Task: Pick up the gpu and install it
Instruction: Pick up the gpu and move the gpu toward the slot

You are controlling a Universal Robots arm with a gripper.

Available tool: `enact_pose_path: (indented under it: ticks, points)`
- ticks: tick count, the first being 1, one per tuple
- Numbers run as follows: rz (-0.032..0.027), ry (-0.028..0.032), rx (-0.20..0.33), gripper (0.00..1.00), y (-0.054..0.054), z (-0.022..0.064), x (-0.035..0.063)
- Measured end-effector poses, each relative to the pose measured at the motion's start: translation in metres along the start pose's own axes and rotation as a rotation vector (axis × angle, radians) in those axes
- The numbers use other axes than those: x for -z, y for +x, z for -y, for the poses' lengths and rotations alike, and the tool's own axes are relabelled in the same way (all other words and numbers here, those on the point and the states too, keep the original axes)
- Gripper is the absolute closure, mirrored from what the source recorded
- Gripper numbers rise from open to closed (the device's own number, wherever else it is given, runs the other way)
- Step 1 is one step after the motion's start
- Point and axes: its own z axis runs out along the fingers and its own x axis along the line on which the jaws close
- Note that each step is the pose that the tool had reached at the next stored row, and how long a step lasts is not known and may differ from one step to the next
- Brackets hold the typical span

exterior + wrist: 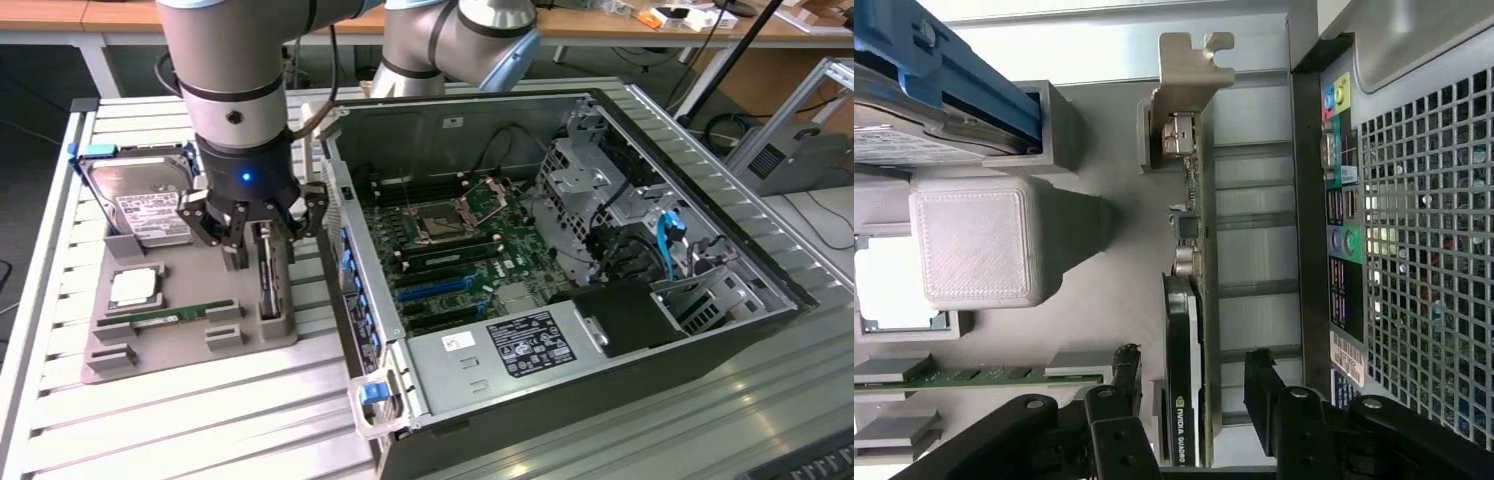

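From the exterior view the gripper [263, 250] is low over the grey tray [174, 355] on the slatted table [200, 420], at the tray's edge nearest the open computer case [561, 260]. This view also looks inside the case at the motherboard [441, 240]. The hard drive [147, 205] is at the tray's far corner, with the memory stick [174, 315] towards the near edge. The gpu [271, 285] stands on its long edge in a slot along the case-side edge, partly hidden by the gripper. The wrist view looks straight down that card. The gpu [1184, 380] is edge-on, with its silver bracket [1189, 70] at the far end and the case's rear grille [1414, 230] alongside. The two dark fingers [1129, 370] are spread wide, one on each flat face of the card. A gap shows on both sides, so they straddle it without touching and grasp nothing.
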Motion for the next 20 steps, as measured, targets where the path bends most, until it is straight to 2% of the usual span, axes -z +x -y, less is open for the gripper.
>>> enact_pose_path:
  ticks: [5, 12, 14, 15, 17, 20]
  points:
    - [0.0002, -0.0001, 0.0, 0.46, 0.0011, -0.0047, -0.0026]
    - [0.0, 0.0, 0.0, 0.47, 0.0011, -0.0047, -0.0026]
    - [0.0, 0.0, 0.0, 0.6, 0.0011, -0.0047, -0.0026]
    - [0.0, 0.0, 0.0, 0.6, 0.0011, -0.0047, -0.0026]
    - [0.0, 0.0, 0.0, 0.72, 0.0011, -0.0047, -0.0026]
    - [0.0, 0.0, 0.0, 0.73, 0.0011, -0.0047, -0.0026]
